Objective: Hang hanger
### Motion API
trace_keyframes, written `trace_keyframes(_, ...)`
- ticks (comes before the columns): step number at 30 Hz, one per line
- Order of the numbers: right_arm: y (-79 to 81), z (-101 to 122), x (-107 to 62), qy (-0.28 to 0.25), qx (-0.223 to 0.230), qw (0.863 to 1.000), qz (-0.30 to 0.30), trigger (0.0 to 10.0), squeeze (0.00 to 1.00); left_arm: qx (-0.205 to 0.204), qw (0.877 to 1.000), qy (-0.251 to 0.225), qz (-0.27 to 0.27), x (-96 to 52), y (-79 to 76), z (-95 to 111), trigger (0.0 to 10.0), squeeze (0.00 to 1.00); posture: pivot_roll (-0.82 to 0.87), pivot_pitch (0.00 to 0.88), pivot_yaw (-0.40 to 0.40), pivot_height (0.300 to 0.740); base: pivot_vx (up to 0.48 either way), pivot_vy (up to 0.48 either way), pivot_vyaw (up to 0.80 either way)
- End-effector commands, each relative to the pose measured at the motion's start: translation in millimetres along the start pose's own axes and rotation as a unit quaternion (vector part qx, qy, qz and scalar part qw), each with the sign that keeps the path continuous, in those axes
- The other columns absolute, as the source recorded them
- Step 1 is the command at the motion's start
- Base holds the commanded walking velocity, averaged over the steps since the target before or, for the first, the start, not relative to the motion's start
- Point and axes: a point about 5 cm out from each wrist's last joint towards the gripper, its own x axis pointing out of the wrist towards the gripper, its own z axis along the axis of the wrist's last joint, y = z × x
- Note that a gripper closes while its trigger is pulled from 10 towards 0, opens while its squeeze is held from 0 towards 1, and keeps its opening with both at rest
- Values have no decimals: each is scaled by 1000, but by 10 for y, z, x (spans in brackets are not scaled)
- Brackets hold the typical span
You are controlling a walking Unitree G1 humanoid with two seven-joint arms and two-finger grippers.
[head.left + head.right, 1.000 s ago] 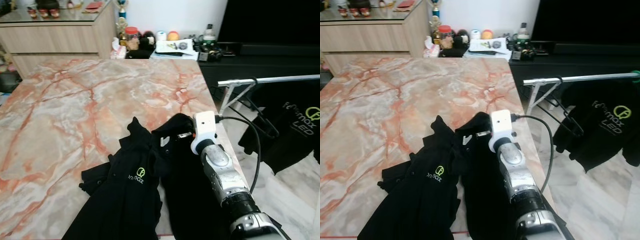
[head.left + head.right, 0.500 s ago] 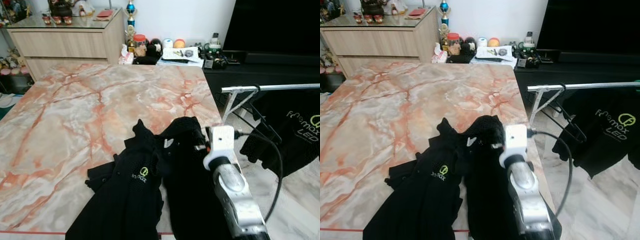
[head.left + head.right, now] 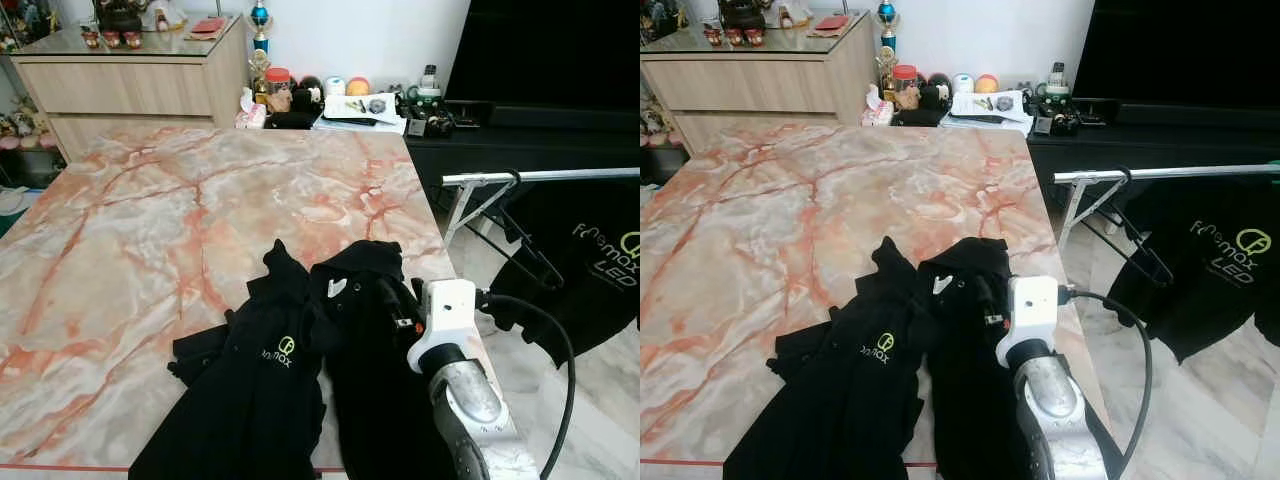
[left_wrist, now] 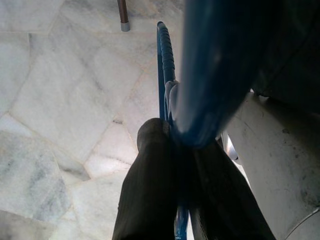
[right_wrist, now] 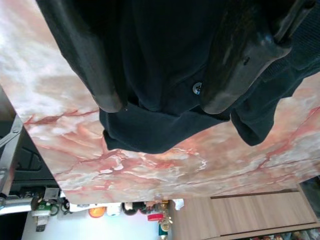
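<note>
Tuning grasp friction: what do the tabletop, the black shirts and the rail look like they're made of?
Tabletop: polished marble or a marble-look slab, pink-orange veins, soft glare.
Black shirts: matte knit fabric, limp folds, button placket; the right tool hovers open over them.
Rail: bare metal tube, silvery sheen.

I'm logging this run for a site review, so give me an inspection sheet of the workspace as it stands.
Surface: marble table, pink-veined, bare apart from the clothes.
Job's things: two black shirts, one with a logo, one with its collar toward the far edge; a black hanger hangs on the clothes rail beside a hung black shirt.
Clutter: jars, papers and small items on the low cabinet behind the table.
Grippers: right gripper open over the collared shirt; left gripper shut on a blue bar.
Cables: black cable looping from the right wrist.
Surroundings: wooden sideboard, dark screen, tiled floor.
</note>
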Motion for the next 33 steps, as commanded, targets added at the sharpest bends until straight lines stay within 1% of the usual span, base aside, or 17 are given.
trace_keyframes(1, 1, 56, -8, -8, 2, 1000, 1, 10000, 0, 10, 1000, 15, 1, -16, 5, -90, 10000, 0, 36, 63, -9, 740, 0, 0, 0)
trace_keyframes(12, -81, 41, 8, -7, -4, 1000, -16, 10000, 0, 4, 1000, 13, -5, -12, -21, -80, 10000, 0, 39, 81, -13, 740, 0, 0, 0)
trace_keyframes(29, -91, 17, 13, -5, -2, 1000, -19, 10000, 0, 0, 1000, 11, -6, -11, -21, -71, 10000, 0, 39, 84, -11, 740, 0, 0, 0)
trace_keyframes(33, -94, 9, 13, -4, -2, 1000, -20, 10000, 0, -1, 1000, 11, -6, -11, -20, -70, 10000, 0, 40, 84, -10, 740, -247, 0, 0)
